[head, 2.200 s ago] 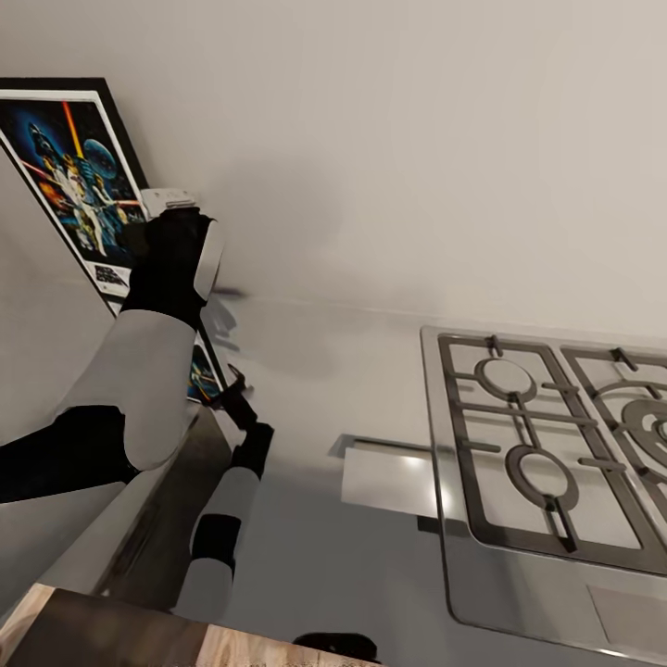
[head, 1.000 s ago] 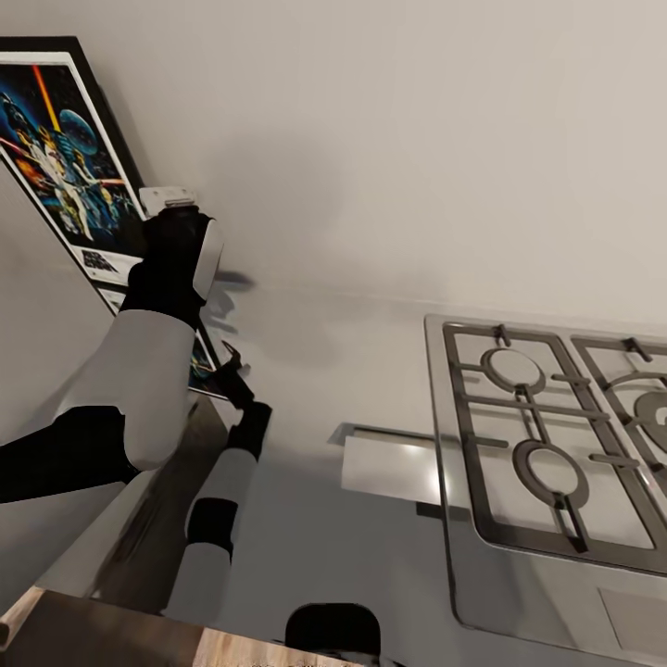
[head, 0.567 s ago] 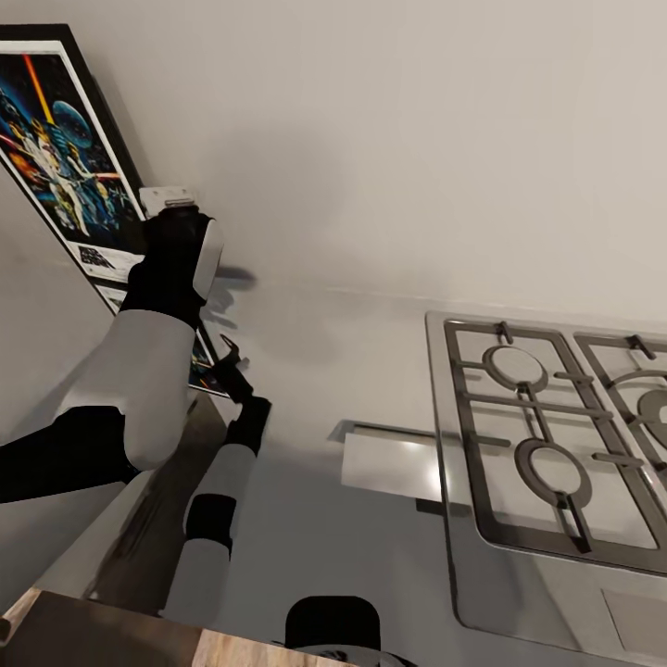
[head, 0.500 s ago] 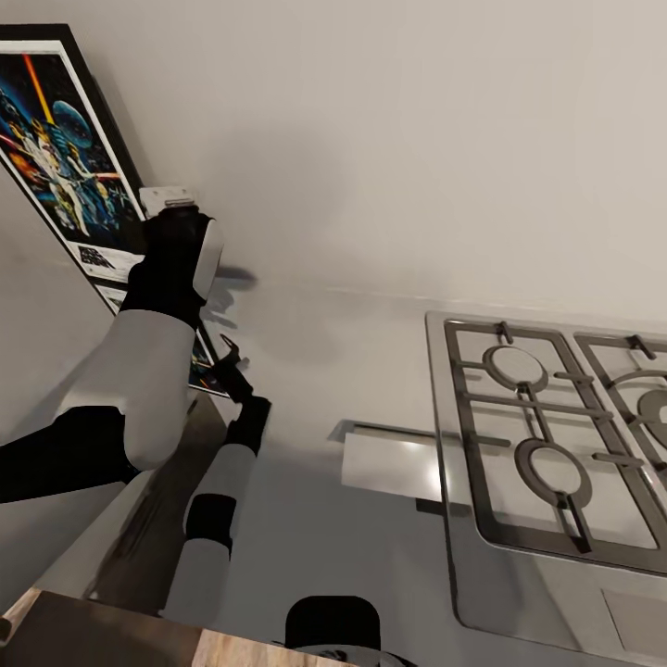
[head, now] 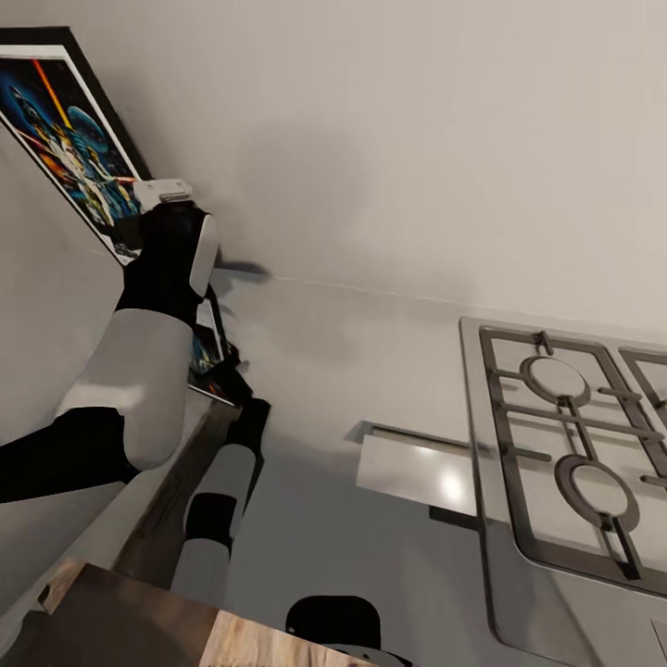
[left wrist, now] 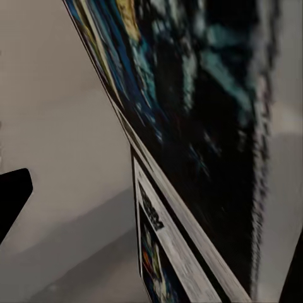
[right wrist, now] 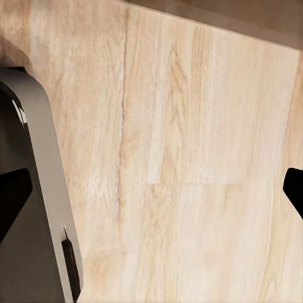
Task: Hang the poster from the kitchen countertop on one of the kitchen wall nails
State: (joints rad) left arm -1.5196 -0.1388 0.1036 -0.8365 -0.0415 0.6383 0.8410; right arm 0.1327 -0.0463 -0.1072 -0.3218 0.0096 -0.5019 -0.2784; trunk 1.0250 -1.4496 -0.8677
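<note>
Light-grey and glossy, the bench (head: 324, 371) runs along the pale wall (head: 417, 139), with the steel gas hob (head: 574, 463) set into it at the right of the head view and a bright reflection near the middle. The poster (head: 69, 139) stands tilted at the far left of that view, its black frame and white border around colourful figures on dark blue; its mirror image shows in the shiny bench top just below it. The left arm (head: 139, 371) reaches up in front of the poster, its black wrist covering the poster's lower edge. The left claw itself shows as a small white block just beyond that wrist in the head view. In the left wrist view the poster (left wrist: 208, 145) passes very close, blurred, between one dark fingertip (left wrist: 12, 196) at one edge and a sliver of dark at the opposite corner, so the left claw (left wrist: 151, 221) appears spread around it; whether the pads touch the frame cannot be told.

In the right wrist view two dark fingertips (right wrist: 14, 199) sit at opposite edges, so the right claw (right wrist: 151, 189) is spread wide and holds nothing, over a pale wooden floor (right wrist: 189, 158), with the edge of the robot's own dark-grey base alongside.
</note>
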